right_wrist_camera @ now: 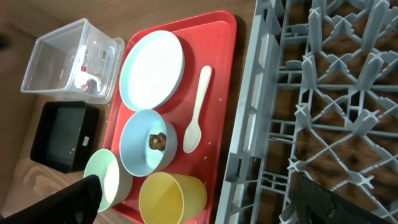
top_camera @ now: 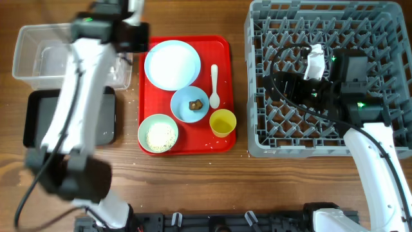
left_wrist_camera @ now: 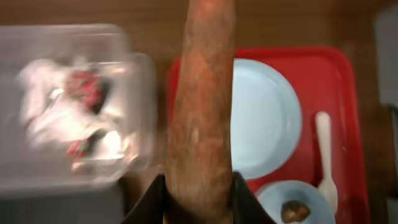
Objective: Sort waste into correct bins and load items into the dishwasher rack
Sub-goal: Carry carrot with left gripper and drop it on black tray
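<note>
Sorting waste is the step in hand, by our reading. The left end effector is pinched nearly closed on the brown sausage stick, which juts out between its fingers above the gap between the clear tub and the red tray. The tub holds crumpled tissue and a red wrapper. We judge the stick is food waste and bound for the black tray beside the tub. The next move calls for swinging over it and releasing low, as it is shallow. The right end effector hangs over the dishwasher rack, jaws wide, holding nothing.
</note>
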### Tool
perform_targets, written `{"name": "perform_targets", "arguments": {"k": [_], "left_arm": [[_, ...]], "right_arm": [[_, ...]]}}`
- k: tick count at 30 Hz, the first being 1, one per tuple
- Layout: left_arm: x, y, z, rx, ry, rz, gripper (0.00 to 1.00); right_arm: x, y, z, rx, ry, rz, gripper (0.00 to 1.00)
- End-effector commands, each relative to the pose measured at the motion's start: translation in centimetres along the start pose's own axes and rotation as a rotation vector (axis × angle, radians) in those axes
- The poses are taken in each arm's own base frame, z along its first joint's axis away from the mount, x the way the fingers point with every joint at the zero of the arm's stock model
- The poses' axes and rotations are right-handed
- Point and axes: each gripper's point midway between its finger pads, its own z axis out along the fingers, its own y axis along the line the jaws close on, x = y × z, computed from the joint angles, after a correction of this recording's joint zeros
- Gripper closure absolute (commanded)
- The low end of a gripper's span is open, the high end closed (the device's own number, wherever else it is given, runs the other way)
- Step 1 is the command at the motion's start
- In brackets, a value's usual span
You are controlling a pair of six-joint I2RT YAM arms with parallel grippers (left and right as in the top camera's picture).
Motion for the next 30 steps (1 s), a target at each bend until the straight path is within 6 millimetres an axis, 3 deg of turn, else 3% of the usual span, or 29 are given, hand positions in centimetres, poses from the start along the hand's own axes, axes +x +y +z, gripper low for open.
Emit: {"name": "perform_targets", "arguments": {"k": [1, 7, 12, 17, 25, 29, 30], "left_arm": [[2.7, 8.9, -0.2, -0.259, 0.08, -0.379, 0.96], [8.5, 17.3, 1.3, -0.418, 0.189, -0.835, 0.96], [13.4, 21.2, 4.0, -0.526, 0.204, -1.189, 0.96], [18.9, 21.9, 7.5, -0.595, 0.239, -1.372, 0.96], [23.1, 21.6, 12.7, -0.571, 0.176, -1.386, 0.83], [23.5, 21.6, 13.4, -0.559, 0.154, -1.373, 0.61], [23.4, 21.6, 13.4, -0.554, 0.153, -1.358, 0.49]], "right_arm": [[-0.7, -0.1, -0.1, 0.008, -0.013, 0.0, 0.0], [-0.8, 0.0, -0.1, 0.008, -0.017, -0.003, 0.0], [-0.8, 0.0, -0.1, 0.008, -0.017, -0.003, 0.0], [-0.7, 0.0, -0.1, 0.008, -0.015, 0.001, 0.0], [-0.7, 0.0, -0.1, 0.008, -0.014, 0.001, 0.0], [-0.7, -0.1, -0.1, 0.008, -0.015, 0.001, 0.0], [-0.7, -0.1, -0.1, 0.008, -0.015, 0.001, 0.0]]}}
